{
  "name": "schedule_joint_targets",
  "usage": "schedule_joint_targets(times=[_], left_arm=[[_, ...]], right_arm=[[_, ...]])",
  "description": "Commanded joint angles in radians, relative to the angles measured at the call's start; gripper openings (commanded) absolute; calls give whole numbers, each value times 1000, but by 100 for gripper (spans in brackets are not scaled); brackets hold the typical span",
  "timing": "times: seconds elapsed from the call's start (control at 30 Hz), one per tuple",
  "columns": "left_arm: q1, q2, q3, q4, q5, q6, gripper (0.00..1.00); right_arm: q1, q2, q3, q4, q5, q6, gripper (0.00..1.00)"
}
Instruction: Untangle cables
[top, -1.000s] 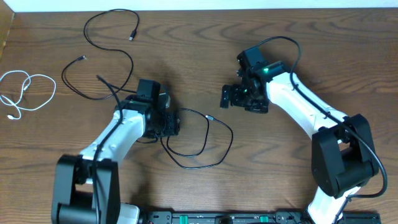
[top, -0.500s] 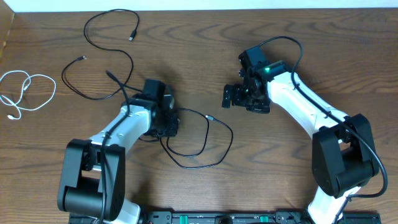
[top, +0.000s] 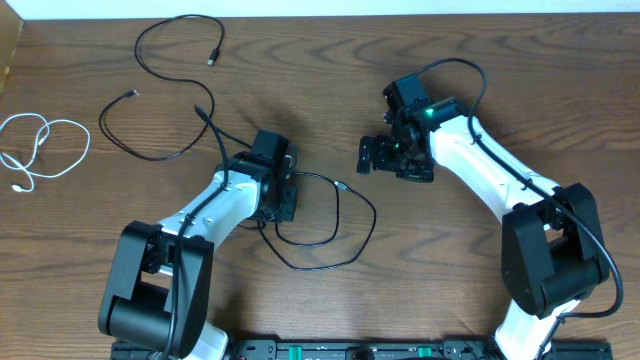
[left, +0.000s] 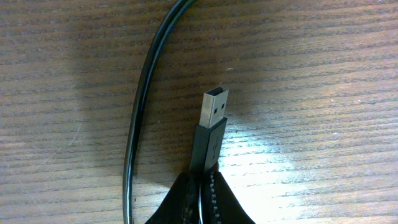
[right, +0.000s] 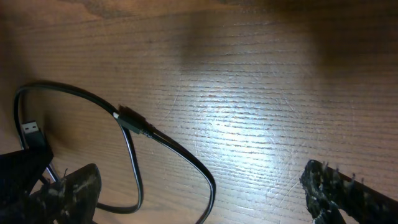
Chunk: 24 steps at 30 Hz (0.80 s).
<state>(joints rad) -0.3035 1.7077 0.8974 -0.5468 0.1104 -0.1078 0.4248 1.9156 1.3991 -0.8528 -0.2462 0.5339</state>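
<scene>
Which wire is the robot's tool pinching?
The black cable looped mid-table: the left tool is shut on its USB plug. The other black cable and the white cable lie far left, untouched.

Brown wood-grain table (top: 520, 60); black upper cable (top: 103, 128), black lower cable (top: 372, 215), white left cable (top: 40, 128); silver plug tip (left: 214, 106).

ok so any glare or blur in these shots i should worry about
Left wrist: bright glare patch on the table right of the USB plug, which is sharp. Right wrist: similar glare mid-frame, upper edge in shadow, black cable clearly visible. Overhead: even light, only faint shadows.
</scene>
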Motion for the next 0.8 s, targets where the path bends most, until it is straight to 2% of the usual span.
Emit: schedule_joint_targets(times=[0.0,0.1,0.17,0.27,0.37,0.5,0.77], left_arm=[[-4,37,-11,-65,-18,-28,8],[-4,-7,29,-129,1,-65,8],[-4,-63,55,-150,69,-78,7],[-3,-172,85,-149,211,-97,7],[-3,-303,113,-147,265,-208,7],[-3,-484,133,-143,265,-344,7],[-3,-784,136,-109,264,-451,8]], right_arm=[[9,-4,-4,-12,8,0,99],[9,-4,-7,-23,8,0,99],[11,-4,-8,-37,-15,-21,99],[24,-4,-9,-34,-161,-194,99],[43,-4,-9,-34,-295,-298,99],[66,-4,-9,-31,-375,-296,99],[76,-4,-9,-12,-436,-296,99]])
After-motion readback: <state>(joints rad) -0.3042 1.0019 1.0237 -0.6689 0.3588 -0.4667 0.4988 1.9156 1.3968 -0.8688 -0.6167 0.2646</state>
